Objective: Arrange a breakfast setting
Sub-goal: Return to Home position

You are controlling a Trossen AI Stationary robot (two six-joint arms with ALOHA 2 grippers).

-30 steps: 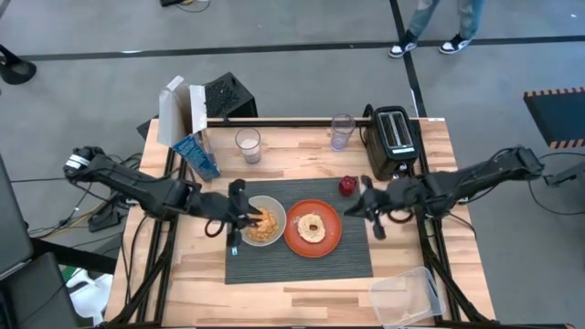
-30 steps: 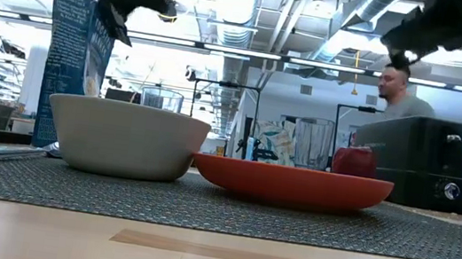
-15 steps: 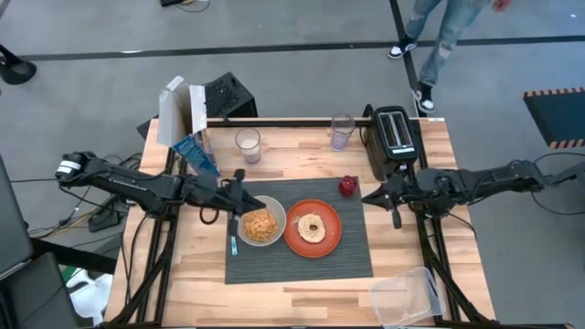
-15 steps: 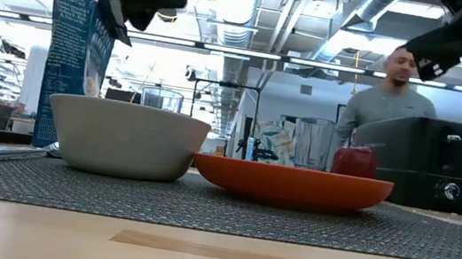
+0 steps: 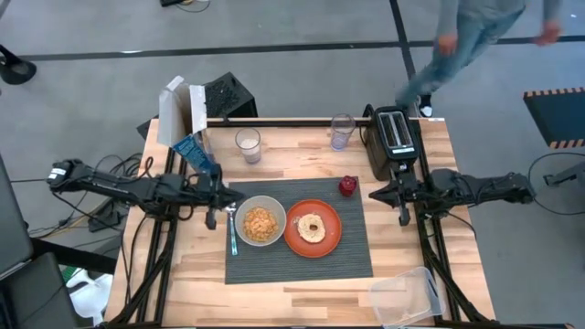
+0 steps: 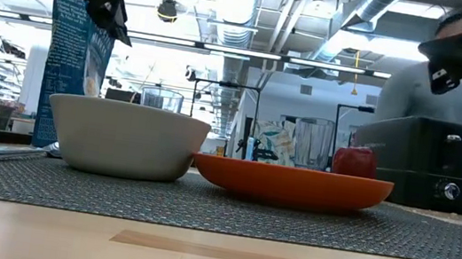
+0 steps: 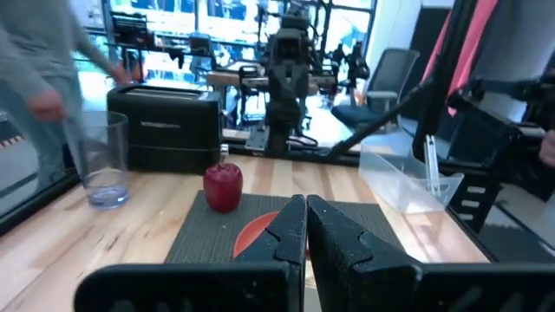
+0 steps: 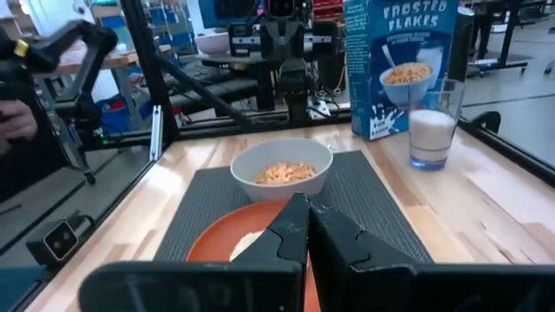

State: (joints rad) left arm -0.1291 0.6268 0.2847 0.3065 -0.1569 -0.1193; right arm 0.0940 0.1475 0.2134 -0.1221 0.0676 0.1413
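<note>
The dark grey ribbed placemat (image 5: pixel 302 260) lies in the middle of the table. On it stand the pale grey bowl (image 5: pixel 260 222), filled with cereal, and the red-orange plate (image 5: pixel 313 228), which carries a bagel. The metal spoon (image 5: pixel 232 236) lies on the mat left of the bowl. The small red item (image 5: pixel 347 185) stands at the mat's far right corner. My left gripper (image 5: pixel 219 196) hangs shut and empty left of the bowl, above the table. My right gripper (image 5: pixel 375 194) hangs shut and empty right of the red item. Both show shut in their wrist views (image 7: pixel 305 217) (image 8: pixel 306 212).
A black toaster (image 5: pixel 393 142) stands at the far right, with a clear glass (image 5: pixel 341 131) beside it. A glass of milk (image 5: pixel 248 144) and a blue cereal box (image 5: pixel 196 155) stand far left. A clear container (image 5: pixel 402 292) sits near right. A person moves beyond the far edge.
My left gripper has drawn back from above the bowl toward the table's left edge. My right gripper has drawn back from beside the plate toward the right edge. The setting has stayed put. A person has walked past behind the table.
</note>
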